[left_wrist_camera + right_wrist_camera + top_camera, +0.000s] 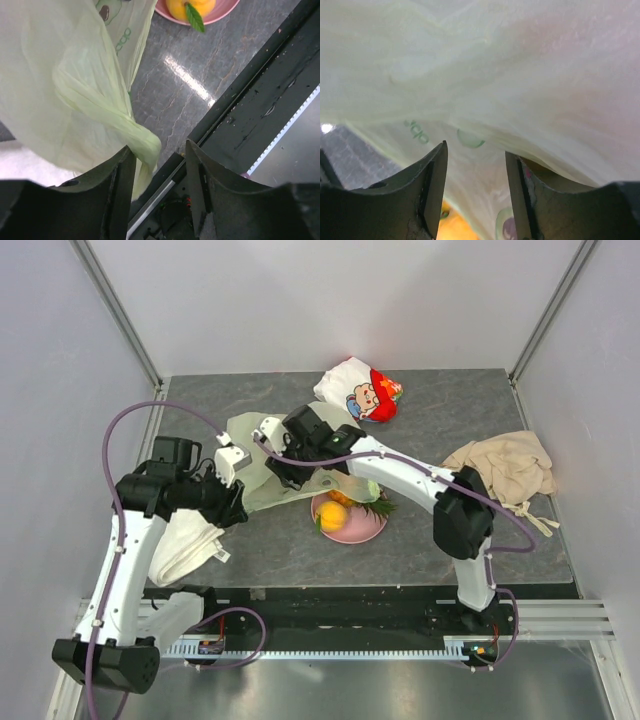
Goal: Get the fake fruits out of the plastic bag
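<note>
The pale-green plastic bag (262, 462) hangs lifted between the two arms, left of the pink plate (352, 532). On the plate lie an orange-yellow fruit (333, 516) and a green pineapple crown (378, 506). My left gripper (238, 508) is open; in the left wrist view (157, 150) a twisted bag handle (142, 142) drapes against the left finger (117, 180). My right gripper (285, 478) is open too, its jaws (475, 150) pushed against the bag film (485, 75). An orange fruit (453, 224) shows below the film. The left wrist view shows the fruit (190, 6) on the plate (222, 9).
A white-and-red cartoon pouch (360, 390) lies at the back. A beige cloth (505, 470) lies at the right. A white cloth-like bundle (185, 545) lies under my left arm. The black rail (250, 110) runs along the table's near edge.
</note>
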Controlling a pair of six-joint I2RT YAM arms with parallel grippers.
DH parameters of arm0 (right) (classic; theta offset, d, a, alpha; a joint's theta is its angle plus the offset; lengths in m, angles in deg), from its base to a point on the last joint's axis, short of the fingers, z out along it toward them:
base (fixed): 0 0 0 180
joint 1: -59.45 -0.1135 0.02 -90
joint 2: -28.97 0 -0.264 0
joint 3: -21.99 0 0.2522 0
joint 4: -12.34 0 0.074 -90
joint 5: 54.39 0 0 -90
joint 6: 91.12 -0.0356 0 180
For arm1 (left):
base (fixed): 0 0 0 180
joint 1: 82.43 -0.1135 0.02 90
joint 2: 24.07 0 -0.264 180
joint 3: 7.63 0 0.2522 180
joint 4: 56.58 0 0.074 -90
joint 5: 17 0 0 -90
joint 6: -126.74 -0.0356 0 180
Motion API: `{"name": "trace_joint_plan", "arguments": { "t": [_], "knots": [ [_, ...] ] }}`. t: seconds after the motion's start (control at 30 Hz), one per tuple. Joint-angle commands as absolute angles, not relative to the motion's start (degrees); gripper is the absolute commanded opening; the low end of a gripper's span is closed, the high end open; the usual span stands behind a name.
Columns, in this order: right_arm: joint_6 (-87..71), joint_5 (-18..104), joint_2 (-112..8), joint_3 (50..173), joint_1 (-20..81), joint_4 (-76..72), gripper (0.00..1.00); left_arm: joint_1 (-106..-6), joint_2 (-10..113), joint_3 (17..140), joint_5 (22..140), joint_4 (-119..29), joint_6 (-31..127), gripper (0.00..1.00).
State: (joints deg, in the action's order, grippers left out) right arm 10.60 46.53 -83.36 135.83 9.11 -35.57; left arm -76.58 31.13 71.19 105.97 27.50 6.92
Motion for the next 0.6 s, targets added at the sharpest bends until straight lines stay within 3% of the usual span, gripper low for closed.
{"name": "trace_joint_plan", "arguments": {
  "t": [0.0, 0.03, 0.07, 0.1, 0.23, 0.57],
  "knots": [
    [10.2, 41.1, -88.5, 143.2, 10.1, -32.7, 0.59, -73.9, 34.9, 71.6, 105.1, 17.7, 15.0, 0.4],
    [10.4, 39.6, -89.4, 143.8, 10.2, -32.3, 0.63, -73.9, 35.5, 71.9, 104.6, 17.1, 15.7, 0.2],
    [10.7, 37.9, -90.3, 144.6, 10.8, -32.0, 0.65, -73.9, 36.1, 72.5, 104.3, 16.8, 16.3, 0.07],
    [10.7, 36.8, -91.9, 145.1, 11.2, -31.6, 0.67, -73.9, 36.6, 72.9, 103.0, 16.7, 17.1, 0.02],
    [10.4, 30.7, -94.2, 146.0, 13.3, -29.8, 0.77, -73.9, 35.4, 75.4, 100.7, 14.0, 22.9, 0.02],
    [10.9, 24.3, -100.3, 151.1, 17.3, -27.2, 0.78, -73.9, 38.9, 77.7, 109.9, 5.3, 36.1, 0.02]
  ]
}}
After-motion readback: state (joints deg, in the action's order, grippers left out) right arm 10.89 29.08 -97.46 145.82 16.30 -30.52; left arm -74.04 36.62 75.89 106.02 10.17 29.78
